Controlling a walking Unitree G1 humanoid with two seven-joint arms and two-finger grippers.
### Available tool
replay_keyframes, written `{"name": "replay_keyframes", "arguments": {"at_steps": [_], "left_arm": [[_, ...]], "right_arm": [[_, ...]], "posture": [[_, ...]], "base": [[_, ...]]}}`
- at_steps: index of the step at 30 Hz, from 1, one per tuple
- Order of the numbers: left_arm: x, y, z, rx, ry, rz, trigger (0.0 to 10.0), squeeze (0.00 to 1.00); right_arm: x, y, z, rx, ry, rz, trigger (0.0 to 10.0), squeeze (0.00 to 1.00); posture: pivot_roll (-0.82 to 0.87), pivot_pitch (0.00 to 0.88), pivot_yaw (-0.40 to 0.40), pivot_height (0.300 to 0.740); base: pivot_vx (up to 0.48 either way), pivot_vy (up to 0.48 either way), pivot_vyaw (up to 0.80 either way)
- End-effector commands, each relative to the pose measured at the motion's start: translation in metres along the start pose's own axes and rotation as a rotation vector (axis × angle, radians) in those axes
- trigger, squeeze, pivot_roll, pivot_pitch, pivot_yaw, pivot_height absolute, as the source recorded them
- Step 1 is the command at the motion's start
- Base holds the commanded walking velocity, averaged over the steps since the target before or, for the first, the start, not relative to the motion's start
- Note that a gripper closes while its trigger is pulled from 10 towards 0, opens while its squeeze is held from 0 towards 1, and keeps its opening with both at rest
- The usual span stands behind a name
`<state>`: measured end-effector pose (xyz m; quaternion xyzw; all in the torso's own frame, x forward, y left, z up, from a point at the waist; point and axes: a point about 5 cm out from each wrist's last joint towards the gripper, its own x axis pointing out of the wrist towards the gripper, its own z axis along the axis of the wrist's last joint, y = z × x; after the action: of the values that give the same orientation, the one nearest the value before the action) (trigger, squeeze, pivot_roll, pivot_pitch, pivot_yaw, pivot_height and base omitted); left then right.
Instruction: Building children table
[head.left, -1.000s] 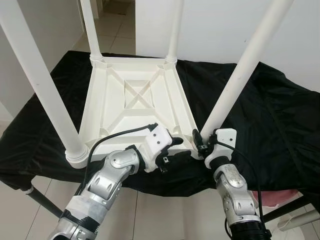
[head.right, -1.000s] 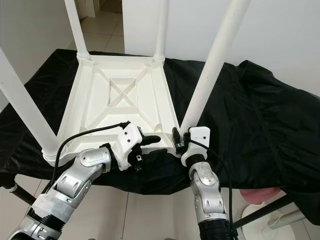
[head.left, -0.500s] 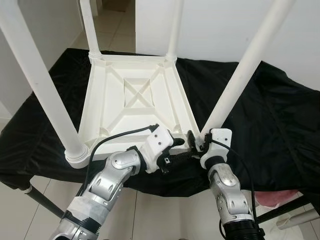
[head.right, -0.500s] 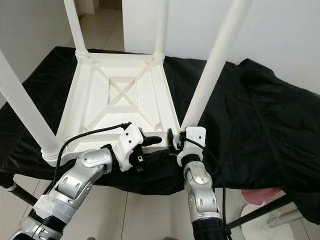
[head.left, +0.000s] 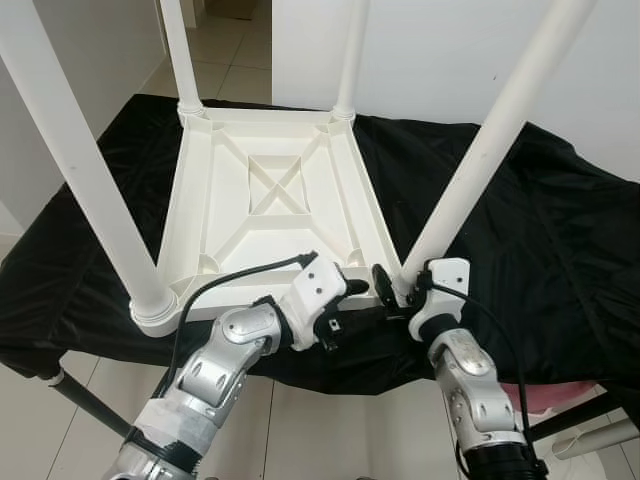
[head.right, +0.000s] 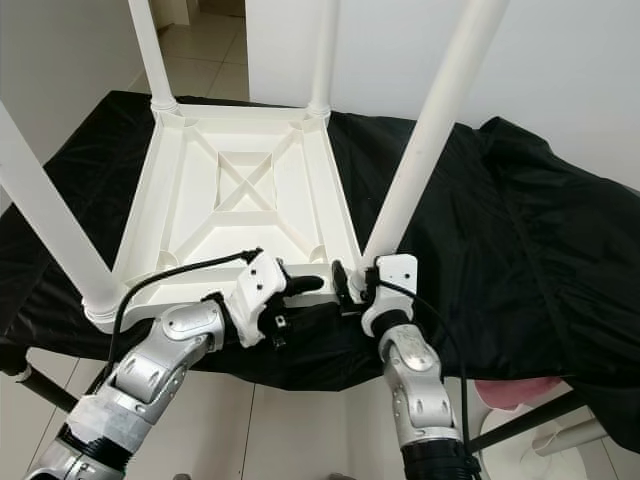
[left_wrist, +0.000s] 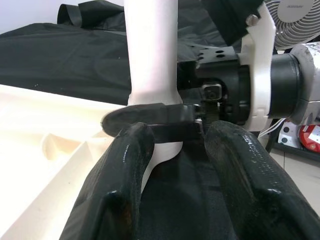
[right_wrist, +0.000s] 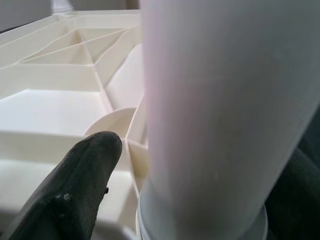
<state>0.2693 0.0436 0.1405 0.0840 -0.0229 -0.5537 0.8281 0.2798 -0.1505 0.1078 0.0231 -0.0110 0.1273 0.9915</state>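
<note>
1. The right pincer (head.left: 388, 288) is open around the base of the near right leg (head.left: 480, 160), one finger (right_wrist: 75, 185) against its socket, likely to seat it
2. The left pincer (head.left: 352, 318) sits just beside, fingers (left_wrist: 125, 165) spread and empty, apparently steadying the corner
3. The children's table (head.left: 270, 200) lies upside down on the black-draped bench (head.left: 540, 240), legs up, so the sockets are reachable
</note>
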Motion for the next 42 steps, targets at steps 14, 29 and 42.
{"name": "replay_keyframes", "arguments": {"at_steps": [14, 29, 42], "left_arm": [[0.001, 0.004, 0.003, 0.021, 0.006, -0.001, 10.0, 0.0], [0.003, 0.007, 0.006, 0.028, 0.0, 0.0, 10.0, 0.0], [0.002, 0.008, 0.007, 0.026, -0.003, 0.015, 10.0, 0.0]], "right_arm": [[-0.019, -0.036, 0.005, -0.138, 0.04, 0.283, 10.0, 0.0], [0.005, -0.042, 0.013, -0.252, 0.06, 0.417, 0.0, 0.0], [0.001, -0.049, 0.006, -0.267, 0.105, 0.428, 0.0, 0.0]], "posture": [[-0.03, 0.0, -0.048, 0.74], [-0.02, 0.0, -0.039, 0.74], [-0.02, 0.0, -0.046, 0.74]], "base": [[0.0, 0.0, 0.0], [0.0, 0.0, 0.0], [0.0, 0.0, 0.0]]}}
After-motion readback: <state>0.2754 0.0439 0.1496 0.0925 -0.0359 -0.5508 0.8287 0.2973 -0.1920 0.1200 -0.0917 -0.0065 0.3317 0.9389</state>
